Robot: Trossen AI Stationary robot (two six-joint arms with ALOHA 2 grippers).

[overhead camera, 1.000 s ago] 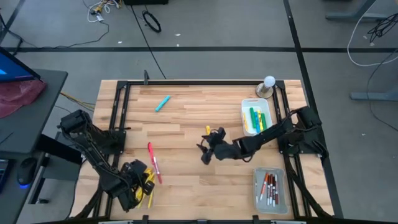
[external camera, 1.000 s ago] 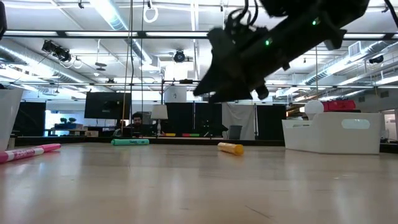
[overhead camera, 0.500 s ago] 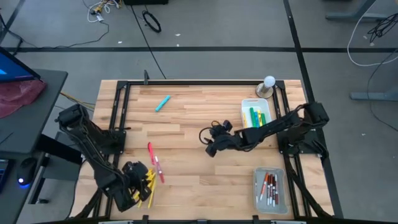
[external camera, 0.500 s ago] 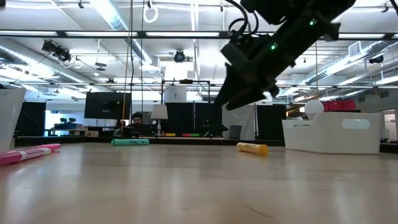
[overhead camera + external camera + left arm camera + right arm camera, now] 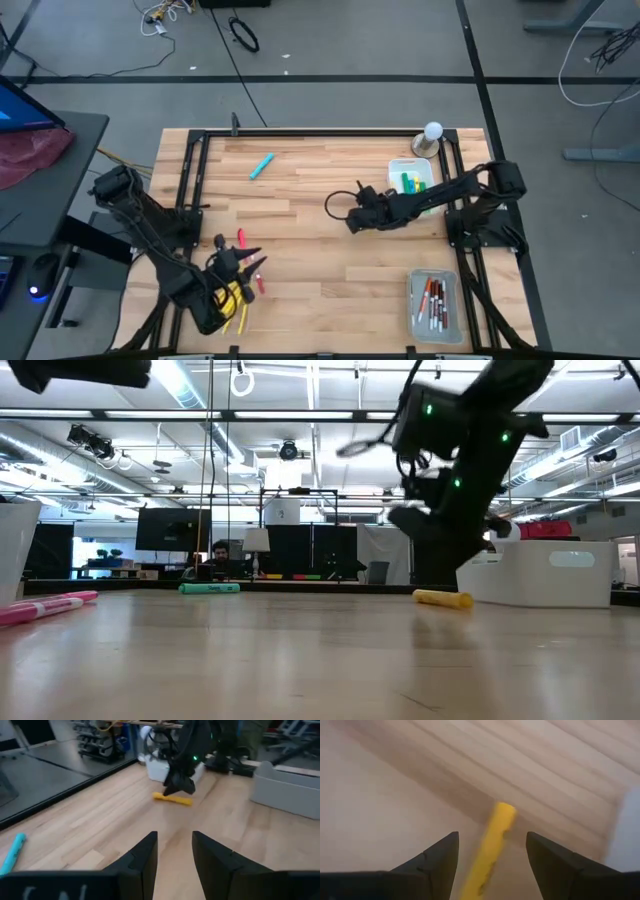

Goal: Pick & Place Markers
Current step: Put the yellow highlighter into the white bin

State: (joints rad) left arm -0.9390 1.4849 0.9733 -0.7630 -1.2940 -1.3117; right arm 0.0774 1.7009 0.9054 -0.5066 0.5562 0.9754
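A: Where does the right gripper (image 5: 352, 222) stand?
B: Above mid-table, just beside the white tray (image 5: 398, 172) at the table's (image 5: 320, 290) right side. Its fingers (image 5: 440, 860) are spread wide, and a yellow marker (image 5: 490, 847) lies on the wood between them, not clamped. In the low view that marker (image 5: 443, 598) rests flat on the table under the gripper (image 5: 430, 525), apart from it.

A: And the left gripper (image 5: 248, 262)?
B: At the near left part of the table, over a heap of yellow markers (image 5: 235, 300). Its fingers (image 5: 142, 857) stand partly apart with nothing between them.

A: Where are the other markers?
B: A pink marker (image 5: 243, 245) lies just beside the left gripper; the low view shows it (image 5: 45, 605) flat on the wood. A light blue marker (image 5: 262, 165) lies toward the far edge, well apart from both arms. Green markers (image 5: 411, 181) sit in the white tray. White markers with red or dark caps (image 5: 432, 300) fill a clear tray (image 5: 415, 310) at the near right corner.

A: Anything else on the table?
B: A white ball on a small stand (image 5: 430, 138) at the far right corner.
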